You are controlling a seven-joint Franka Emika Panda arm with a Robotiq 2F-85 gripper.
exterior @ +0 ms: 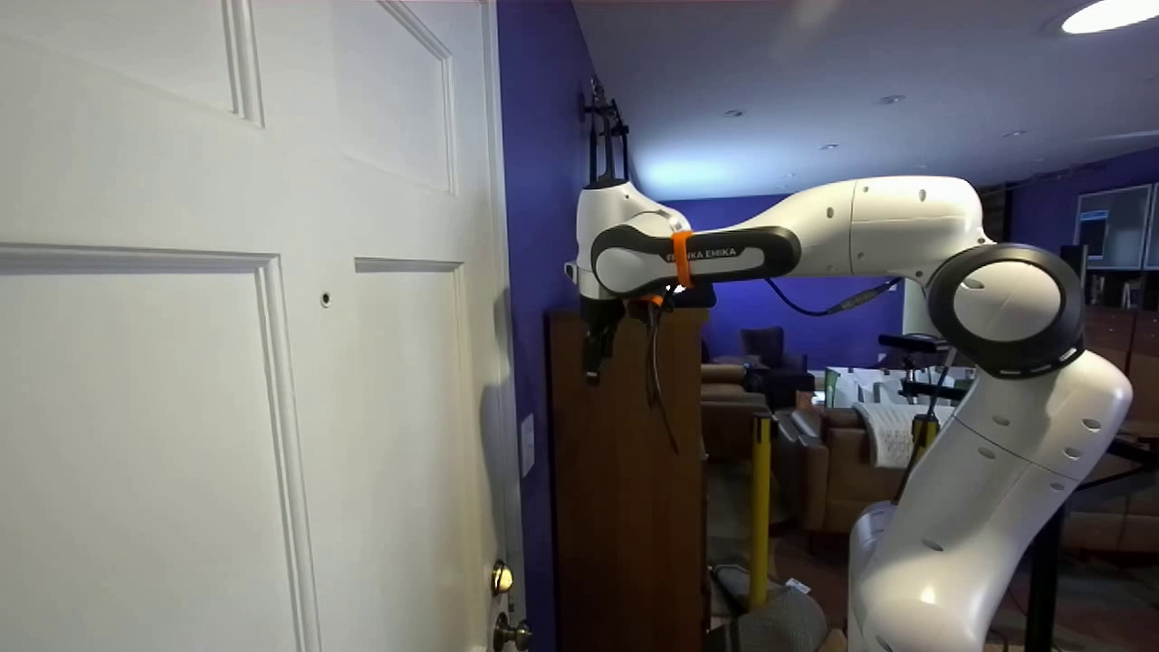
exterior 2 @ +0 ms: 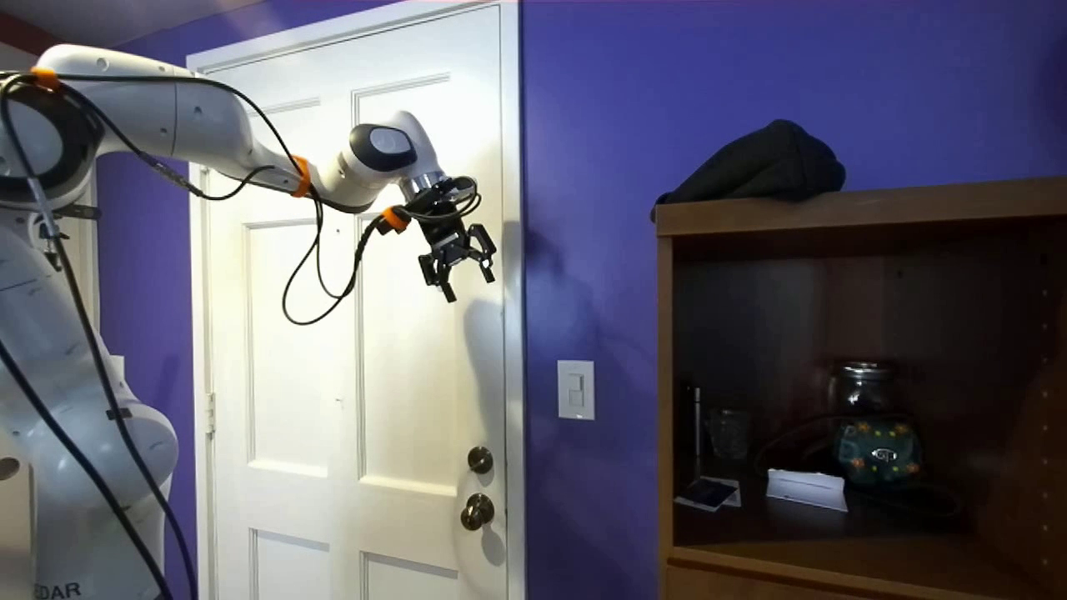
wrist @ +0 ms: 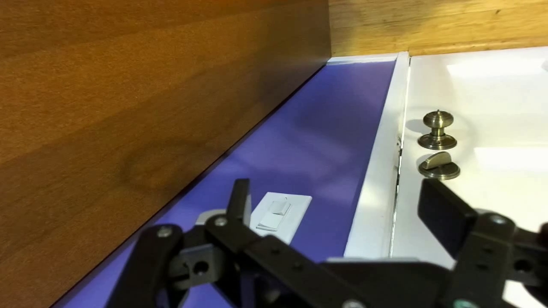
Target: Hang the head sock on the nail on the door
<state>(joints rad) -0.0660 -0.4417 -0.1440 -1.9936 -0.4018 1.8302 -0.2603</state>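
In an exterior view the white robot arm [exterior: 914, 226] bears the lettering FRANKA EMIKA [exterior: 715, 254] on a dark-edged cover, and an orange strap [exterior: 682, 259] crosses the first word, hiding part of it. In an exterior view, too, dark letters [exterior 2: 57, 591] on a pale surface close to the bottom edge seem to read EDAR, the opening one hard to make out. On a shelf of the brown cabinet [exterior 2: 917, 202], a flowered dark-green item [exterior 2: 882, 454] carries a pale emblem too small to decipher; a dark card [exterior 2: 708, 493] lies near a white card [exterior 2: 806, 489], its face equally unclear. The cabinet itself is cut off by the frame's right and lower edges. On top of it rests the head sock [exterior 2: 775, 162], bunched up, its narrow end poking just past the corner, its folds too black to trace. The pincer [exterior 2: 468, 285] is spread, its two fingers [wrist: 443, 214] well apart; seen edge-on in an exterior view, they overlap and the gap is lost. I cannot tell whether a black patch [exterior: 699, 295] by the cabinet's upper edge, behind the wrist, is cloth or hardware. Between the raised panels of the white door [exterior: 407, 380] shows a dark spot [exterior: 326, 299], with a faint speck [exterior 2: 339, 402] lower down; which of them is the nail, if either, is too small to settle. In the wrist view a blurred finger covers part of the light switch [wrist: 295, 205], and the other shows just below the thumb-turn [wrist: 439, 167] and brass knob [wrist: 438, 122].
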